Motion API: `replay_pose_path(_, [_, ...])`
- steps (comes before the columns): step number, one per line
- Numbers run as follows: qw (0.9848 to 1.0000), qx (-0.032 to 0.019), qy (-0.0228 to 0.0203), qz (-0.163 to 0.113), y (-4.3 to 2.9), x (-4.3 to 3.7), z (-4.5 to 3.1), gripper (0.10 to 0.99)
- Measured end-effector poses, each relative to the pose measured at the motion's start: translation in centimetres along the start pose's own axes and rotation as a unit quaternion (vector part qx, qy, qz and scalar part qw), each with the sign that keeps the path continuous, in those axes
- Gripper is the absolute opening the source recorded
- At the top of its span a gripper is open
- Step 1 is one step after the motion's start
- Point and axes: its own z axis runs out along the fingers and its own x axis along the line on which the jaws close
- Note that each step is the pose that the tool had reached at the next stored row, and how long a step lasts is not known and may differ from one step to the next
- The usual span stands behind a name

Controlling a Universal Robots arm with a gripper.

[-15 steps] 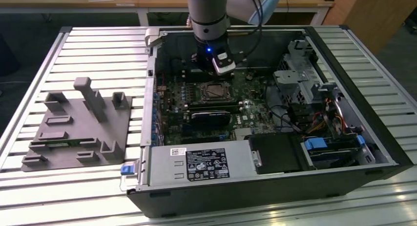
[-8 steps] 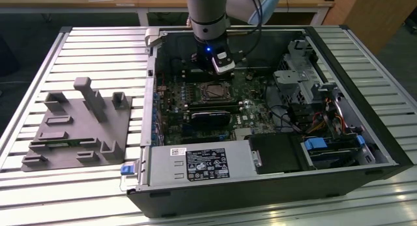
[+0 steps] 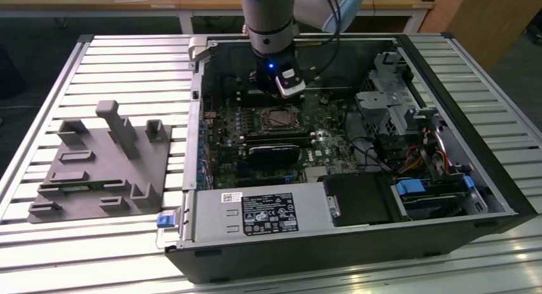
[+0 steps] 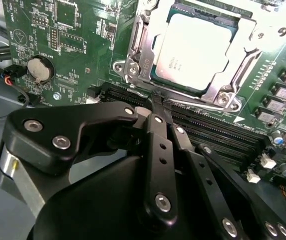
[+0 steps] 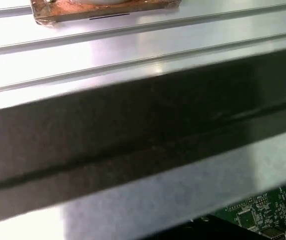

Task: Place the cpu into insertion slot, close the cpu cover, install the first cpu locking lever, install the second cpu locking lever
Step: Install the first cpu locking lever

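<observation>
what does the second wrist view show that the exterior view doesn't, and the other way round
The second wrist view alone shows the detail: the cpu seated in the insertion slot, the cpu cover lying around it, a coin cell battery, and the claw with its tips together at the socket's edge.

The exterior view alone shows the surroundings: the grey fixture block on the slatted table, the labelled power-supply box and the drive bays.

Both show the green motherboard and the socket.
</observation>
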Motion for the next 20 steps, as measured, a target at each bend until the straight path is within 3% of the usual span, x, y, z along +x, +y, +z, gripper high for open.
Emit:
replay_pose_path(14, [1.0000,-0.0028,-0.0024,0.000,-0.41,0.05,0.37,0.106])
replay_pose_path(20, [1.0000,-0.0034,-0.0025,0.000,-0.35,0.00,0.10,0.106])
